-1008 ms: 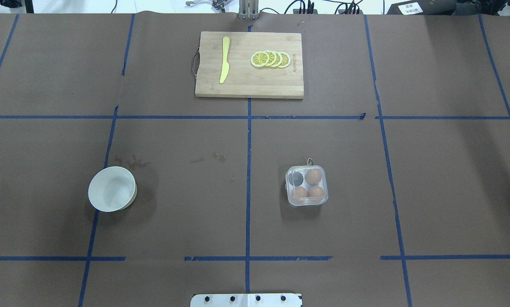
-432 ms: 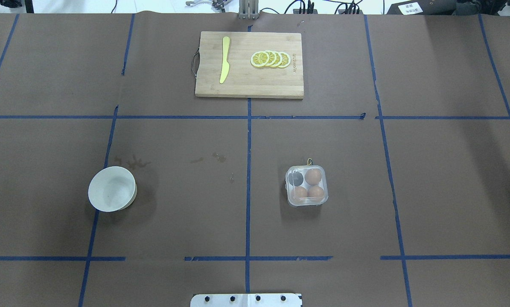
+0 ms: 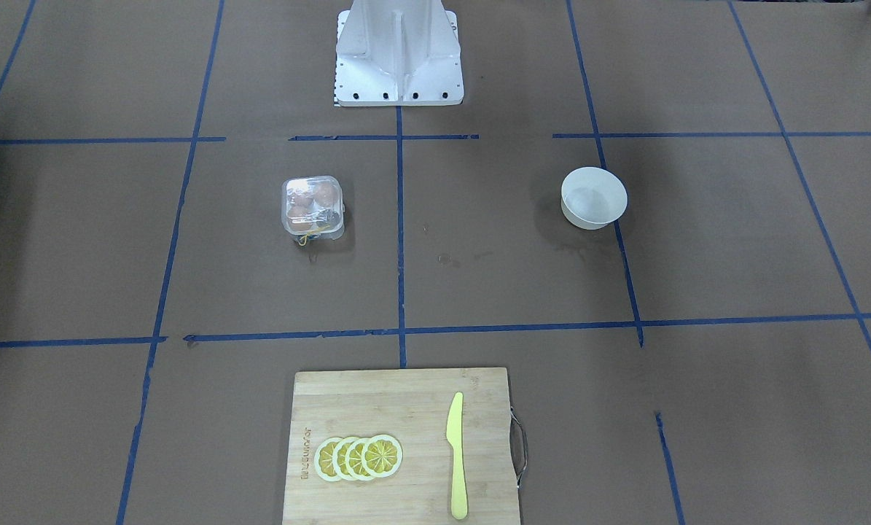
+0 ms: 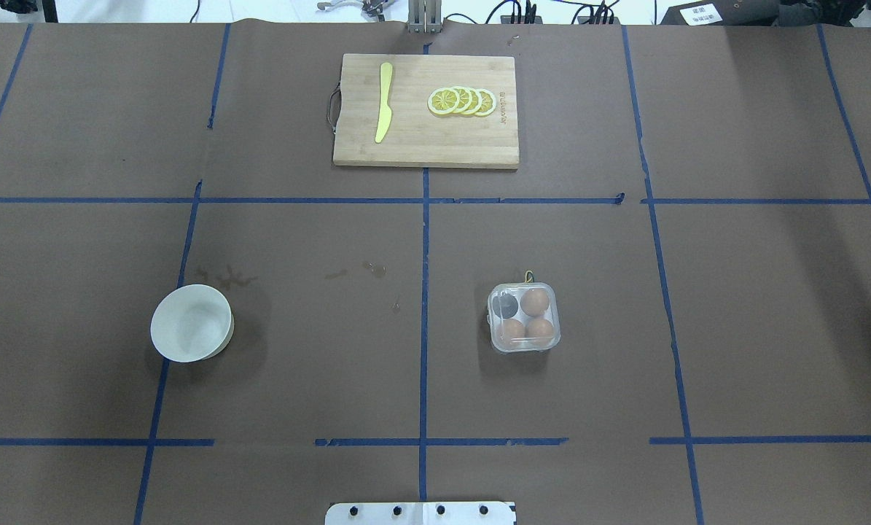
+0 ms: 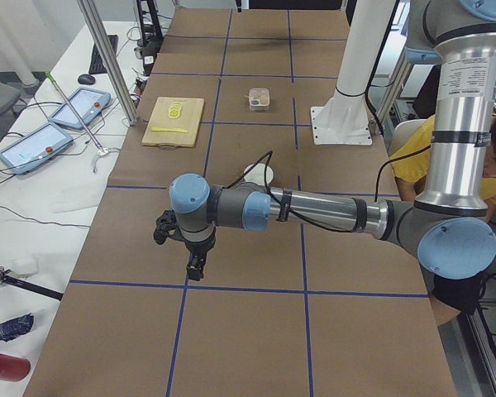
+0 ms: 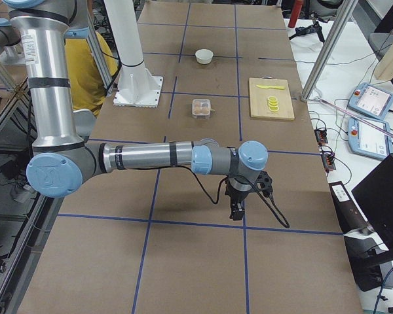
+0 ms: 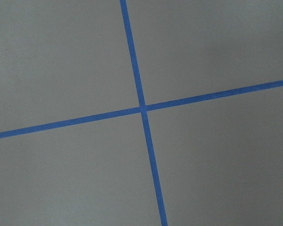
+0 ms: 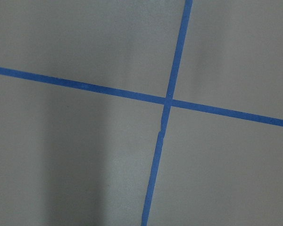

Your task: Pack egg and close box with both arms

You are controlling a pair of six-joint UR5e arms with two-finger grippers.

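The clear box point(image 4: 524, 318) stands on the table right of centre; it also shows in the front view point(image 3: 313, 206). It holds three light-brown eggs point(image 4: 535, 301), and its far-left cell looks dark and empty. Its lid seems to lie over the cells, with a yellowish tag at the far edge. My left gripper point(image 5: 196, 266) hangs over the table's far left end and my right gripper point(image 6: 236, 209) over the far right end, both far from the box. They show only in the side views, so I cannot tell if they are open or shut. Both wrist views show only brown paper with blue tape.
A white bowl point(image 4: 191, 323) stands left of centre. A wooden cutting board point(image 4: 426, 146) at the far edge carries a yellow knife point(image 4: 384, 102) and lemon slices point(image 4: 462, 100). The white robot base point(image 4: 420, 512) sits at the near edge.
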